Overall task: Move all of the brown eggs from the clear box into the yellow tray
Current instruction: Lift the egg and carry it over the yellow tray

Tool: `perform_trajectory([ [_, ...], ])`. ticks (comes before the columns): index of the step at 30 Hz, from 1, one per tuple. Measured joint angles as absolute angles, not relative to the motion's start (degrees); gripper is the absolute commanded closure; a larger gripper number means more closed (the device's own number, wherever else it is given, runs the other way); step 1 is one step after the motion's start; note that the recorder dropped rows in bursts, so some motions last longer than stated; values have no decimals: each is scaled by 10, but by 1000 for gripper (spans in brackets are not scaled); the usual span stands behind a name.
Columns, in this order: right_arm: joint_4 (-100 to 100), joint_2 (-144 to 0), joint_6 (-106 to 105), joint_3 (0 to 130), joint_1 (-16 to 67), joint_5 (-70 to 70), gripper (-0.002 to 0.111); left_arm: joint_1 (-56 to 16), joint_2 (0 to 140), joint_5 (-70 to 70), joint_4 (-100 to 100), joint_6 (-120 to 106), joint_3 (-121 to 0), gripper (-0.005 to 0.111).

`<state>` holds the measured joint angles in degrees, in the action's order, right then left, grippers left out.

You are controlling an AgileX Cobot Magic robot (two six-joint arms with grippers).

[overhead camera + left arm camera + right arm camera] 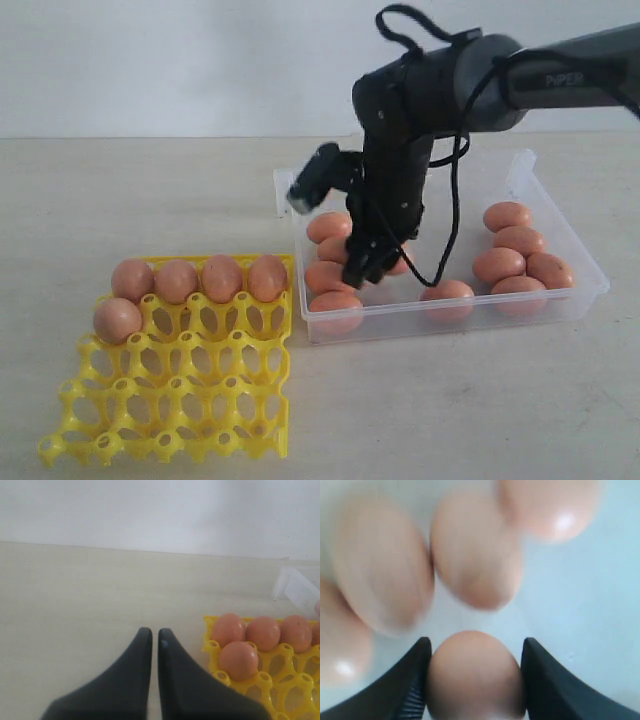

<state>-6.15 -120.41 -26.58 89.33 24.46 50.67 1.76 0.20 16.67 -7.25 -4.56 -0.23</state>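
Pale tabletop (150,200) under a white wall (150,60). Five brown eggs (222,277) seated in the yellow tray (180,400), four along its far row, one in the next; others loose in the clear box (560,300) beside. Right gripper (362,268) down inside that box, fingers (405,690) pressed against both sides of one egg (475,680). Left gripper (155,632) nearly closed, empty, near the tray.

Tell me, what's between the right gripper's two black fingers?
A brown egg, flanked by both fingers of the right gripper, shown in the right wrist view.
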Motion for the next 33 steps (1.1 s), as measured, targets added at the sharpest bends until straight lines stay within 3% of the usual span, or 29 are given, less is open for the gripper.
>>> perform_trajectory([
  [5, 44, -1084, -129, 787, 244, 317, 109, 18, 2, 167, -72, -46, -2, 103],
  [12, 84, -918, 23, 565, 244, -133, 109, 18, 2, 167, -72, -46, -2, 103],
  [17, 57, -872, 59, 536, 243, -367, 109, 18, 2, 167, -72, -46, -2, 103],
  [21, -122, -856, 184, 548, 242, -391, 109, 18, 2, 167, -72, -46, -2, 103],
  [26, -362, -889, 405, 553, 300, -334, 109, 18, 2, 167, -72, -46, -2, 103],
  [33, -425, -1077, 438, 556, 396, -310, 109, 18, 2, 167, -72, -46, -2, 103],
])
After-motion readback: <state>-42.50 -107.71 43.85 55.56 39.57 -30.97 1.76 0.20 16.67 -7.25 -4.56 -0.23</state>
